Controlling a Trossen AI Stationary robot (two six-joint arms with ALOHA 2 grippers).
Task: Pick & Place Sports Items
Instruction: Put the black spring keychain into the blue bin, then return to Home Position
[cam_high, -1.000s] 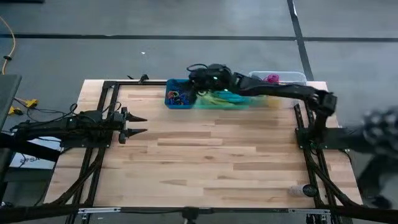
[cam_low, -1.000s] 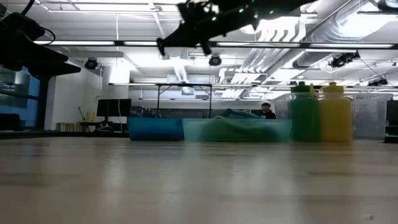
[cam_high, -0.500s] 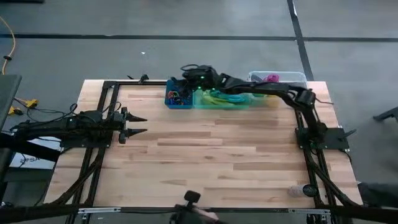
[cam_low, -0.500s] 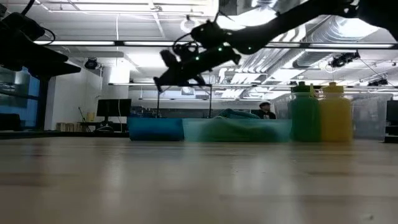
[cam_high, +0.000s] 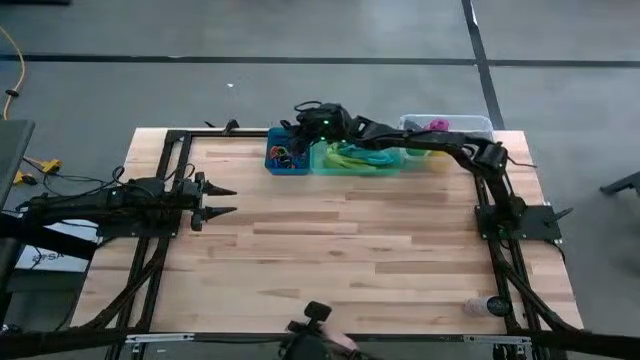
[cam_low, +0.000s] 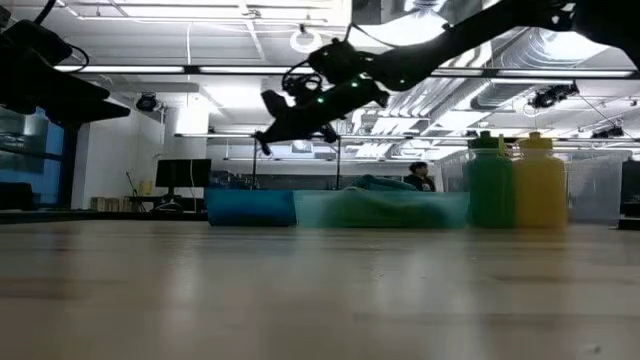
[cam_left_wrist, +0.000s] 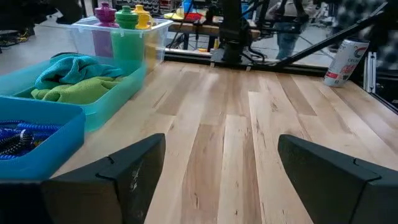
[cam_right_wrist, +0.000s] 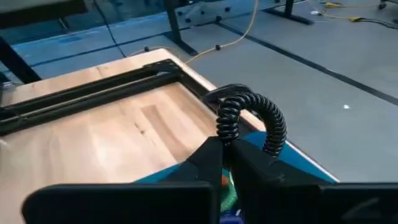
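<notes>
My right gripper (cam_high: 296, 125) hangs over the blue bin (cam_high: 285, 158) at the table's far edge, shut on a black coiled rubbery ring (cam_right_wrist: 252, 115). More coloured rings (cam_left_wrist: 18, 134) lie in that bin. A teal cloth (cam_left_wrist: 68, 67) and a lime-green cloth (cam_left_wrist: 81, 90) lie in the green bin (cam_high: 358, 160) beside it. Purple (cam_left_wrist: 104, 12), green (cam_left_wrist: 126, 18) and yellow (cam_left_wrist: 142, 15) bottles stand in the clear bin (cam_high: 448, 125). My left gripper (cam_high: 218, 200) waits open at the table's left side. My right gripper pinches the black ring between its two fingertips, at one end of the coil's arc (cam_right_wrist: 224, 132). The fingers slant downward, coming from the table's right. The rest of the ring arches beyond the fingertips, lifted clear above the blue bin.
The three bins stand in a row along the far edge. A can (cam_high: 490, 305) stands near the near right corner. At the near edge a person's hand with a dark object (cam_high: 315, 340) shows. Bare wood fills the middle of the table (cam_high: 340, 250).
My right gripper has come down toward the blue bin and a little toward the table's left edge, tipping its fingers further downward. It has stayed shut on the black ring. The hand at the near edge has come into view.
</notes>
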